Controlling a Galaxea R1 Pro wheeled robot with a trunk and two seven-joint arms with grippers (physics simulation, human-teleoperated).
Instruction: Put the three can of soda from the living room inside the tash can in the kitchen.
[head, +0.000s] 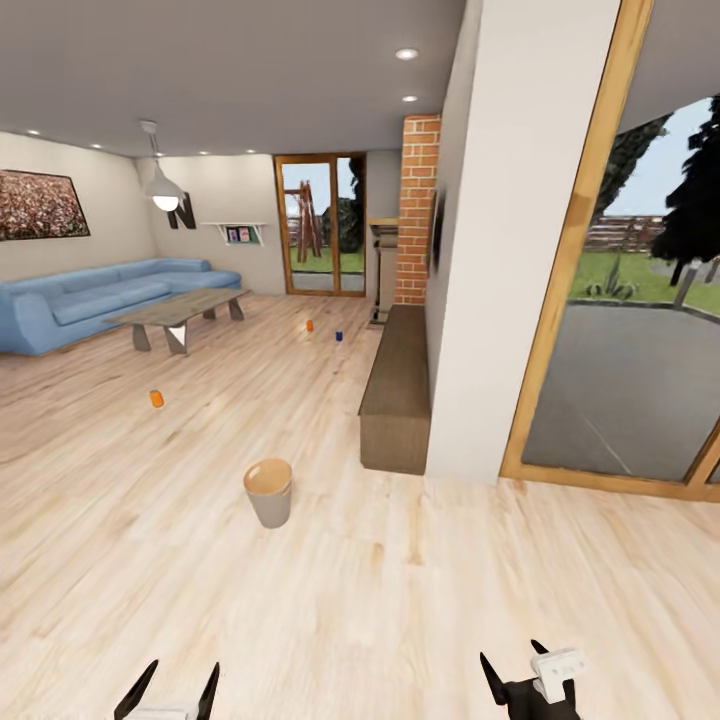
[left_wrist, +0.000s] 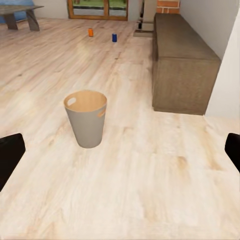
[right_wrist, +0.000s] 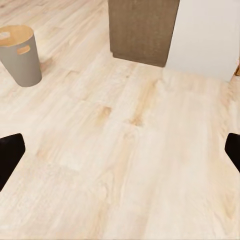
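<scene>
Three soda cans stand apart on the pale wood floor of the living room: one orange can (head: 156, 399) at the left, a second orange can (head: 309, 325) and a blue can (head: 339, 336) farther back, also seen as the orange can (left_wrist: 90, 32) and blue can (left_wrist: 114, 37). The trash can (head: 268, 492) stands upright on the floor ahead of me, pale outside and brown inside; the same bin (left_wrist: 86, 119) looks empty, and it appears again as the trash can (right_wrist: 21, 55). My left gripper (head: 180, 680) and right gripper (head: 512, 665) hang low and open, holding nothing.
A long dark low bench (head: 397, 390) runs along a white wall pillar (head: 500, 250) at the right. Beyond it is a wood-framed glass door (head: 630, 330). A blue sofa (head: 90, 300) and a coffee table (head: 180, 312) stand at the far left, and the brick fireplace (head: 418, 210) at the back.
</scene>
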